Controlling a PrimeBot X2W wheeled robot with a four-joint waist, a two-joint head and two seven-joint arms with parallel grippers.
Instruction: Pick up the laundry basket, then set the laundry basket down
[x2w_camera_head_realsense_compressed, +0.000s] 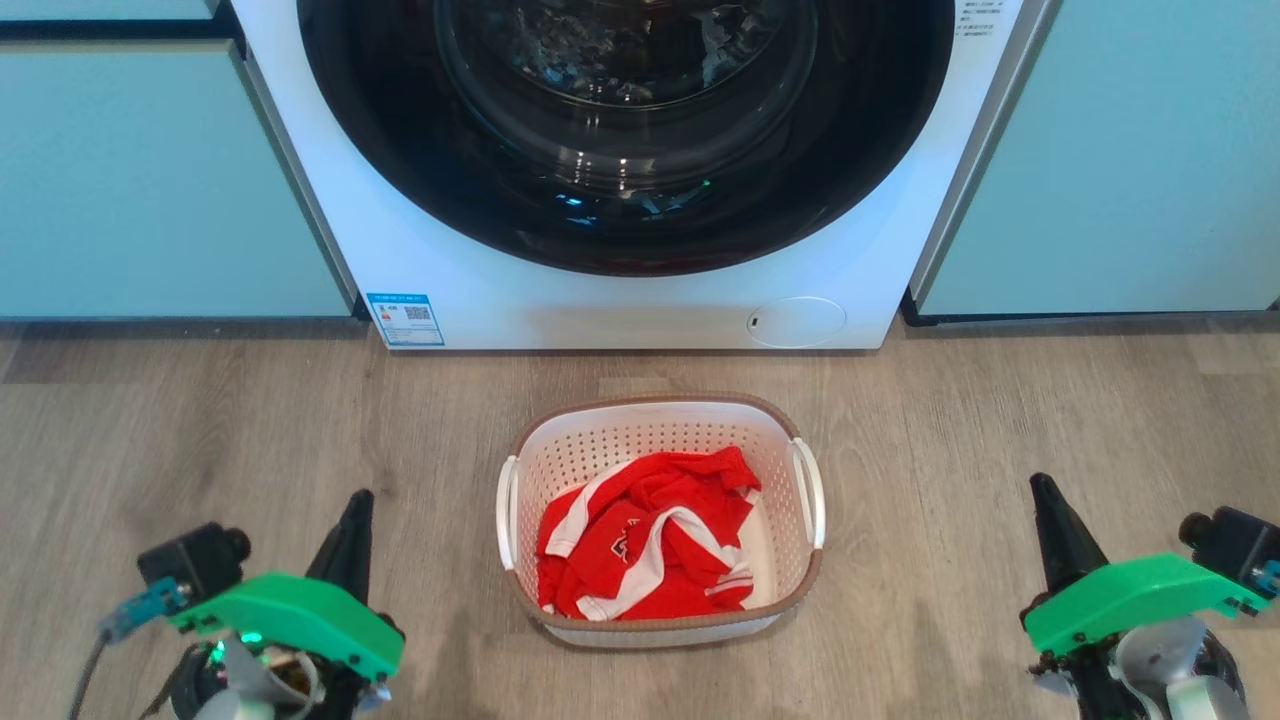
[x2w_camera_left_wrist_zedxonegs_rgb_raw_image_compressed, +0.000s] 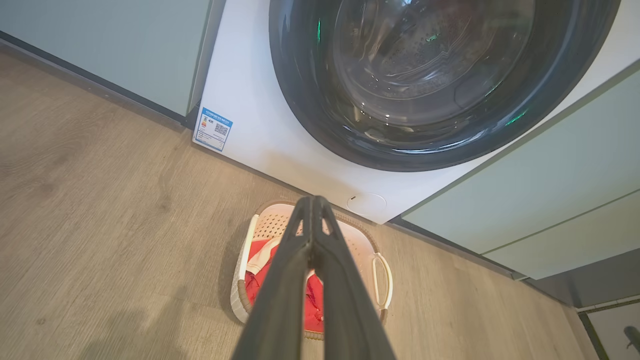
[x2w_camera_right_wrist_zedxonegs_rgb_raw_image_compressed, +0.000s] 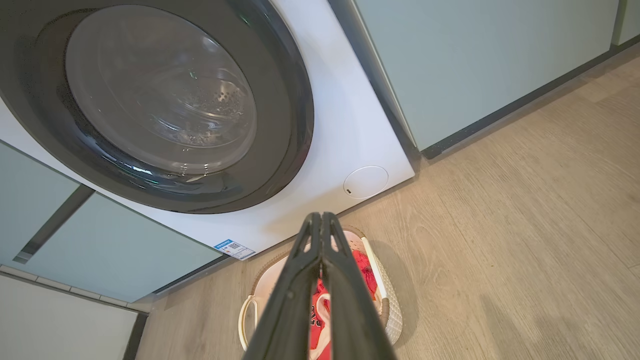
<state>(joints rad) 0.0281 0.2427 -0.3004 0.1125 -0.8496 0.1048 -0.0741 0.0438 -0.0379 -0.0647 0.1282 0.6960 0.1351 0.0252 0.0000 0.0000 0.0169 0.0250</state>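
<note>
The laundry basket (x2w_camera_head_realsense_compressed: 655, 418), white perforated plastic with a brown rim band and white loop handles on both sides, rests on the wood floor just before the washing machine. A red and white garment (x2w_camera_head_realsense_compressed: 645, 545) lies inside it. My left gripper (x2w_camera_head_realsense_compressed: 357, 503) is shut and held apart from the basket on its left. My right gripper (x2w_camera_head_realsense_compressed: 1042, 487) is shut and stands well to the basket's right. In the left wrist view the shut fingers (x2w_camera_left_wrist_zedxonegs_rgb_raw_image_compressed: 312, 205) cover the middle of the basket (x2w_camera_left_wrist_zedxonegs_rgb_raw_image_compressed: 381, 272). The right wrist view shows the shut fingers (x2w_camera_right_wrist_zedxonegs_rgb_raw_image_compressed: 321, 220) in front of the basket (x2w_camera_right_wrist_zedxonegs_rgb_raw_image_compressed: 392, 305).
A white front-loading washing machine (x2w_camera_head_realsense_compressed: 640, 300) with a dark round door (x2w_camera_head_realsense_compressed: 625, 130) stands right behind the basket. Pale green cabinets (x2w_camera_head_realsense_compressed: 150, 190) flank it on both sides. Bare wood floor (x2w_camera_head_realsense_compressed: 250, 420) lies left and right of the basket.
</note>
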